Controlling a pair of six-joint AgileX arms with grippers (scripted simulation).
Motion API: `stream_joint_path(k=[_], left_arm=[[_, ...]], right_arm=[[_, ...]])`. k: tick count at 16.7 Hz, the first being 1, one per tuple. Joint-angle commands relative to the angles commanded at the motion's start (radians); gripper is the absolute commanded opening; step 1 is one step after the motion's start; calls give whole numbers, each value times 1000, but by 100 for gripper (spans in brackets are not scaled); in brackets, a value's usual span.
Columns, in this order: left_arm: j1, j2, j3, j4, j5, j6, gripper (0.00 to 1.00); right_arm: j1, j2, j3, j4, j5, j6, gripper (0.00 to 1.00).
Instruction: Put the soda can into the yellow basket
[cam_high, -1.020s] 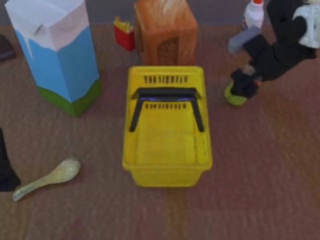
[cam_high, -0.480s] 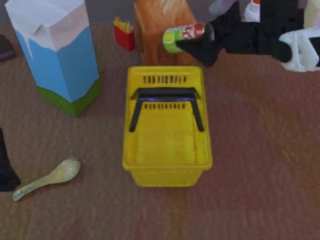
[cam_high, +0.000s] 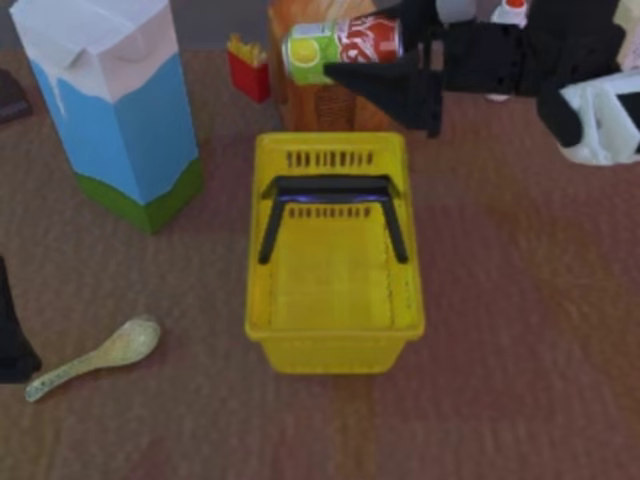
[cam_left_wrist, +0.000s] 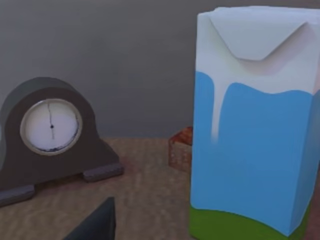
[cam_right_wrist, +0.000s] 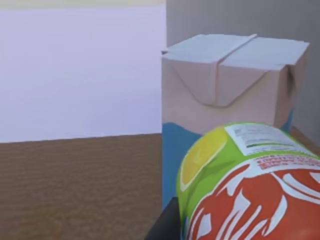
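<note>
The soda can (cam_high: 340, 48), red and white with a lime-green end, lies on its side in the air, with my right gripper (cam_high: 405, 50) shut on it. It hangs over the wooden box just behind the far rim of the yellow basket (cam_high: 262, 300), lime end pointing left. The basket stands at the table's middle with its black handles folded inward and nothing inside. In the right wrist view the can (cam_right_wrist: 250, 190) fills the near corner beside one dark finger (cam_right_wrist: 167, 227). My left gripper (cam_high: 12, 335) is parked at the left edge, open; a fingertip (cam_left_wrist: 97, 225) shows.
A tall blue-and-white milk carton (cam_high: 110, 100) stands at the back left. A wooden box (cam_high: 330, 100) and a red fries box (cam_high: 248, 68) sit behind the basket. A white bottle with a red cap (cam_high: 510, 12) is at the back right, a spoon (cam_high: 95, 357) at front left, a clock (cam_left_wrist: 50, 135) far left.
My right gripper lifted the can from the table at the basket's right and carried it up and leftward behind the basket. The left arm stayed put.
</note>
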Motion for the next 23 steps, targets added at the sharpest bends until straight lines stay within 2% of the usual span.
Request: stream_joint_path(k=[2,8,15,20,23], left_arm=[[0,0,0,0,0,0,100],[0,0,0,0,0,0,100],[0,0,0,0,0,0,100],[0,0,0,0,0,0,100],[0,0,0,0,0,0,100]], right_arm=[[2,-5,-5,22,-16,8,0],[-2,15,-5,37,-17,8,0],[5,213,-53,285,-14,4,0],[6,239,-61,314,-12,2,0],[6,239,-61,314,-12,2,23]])
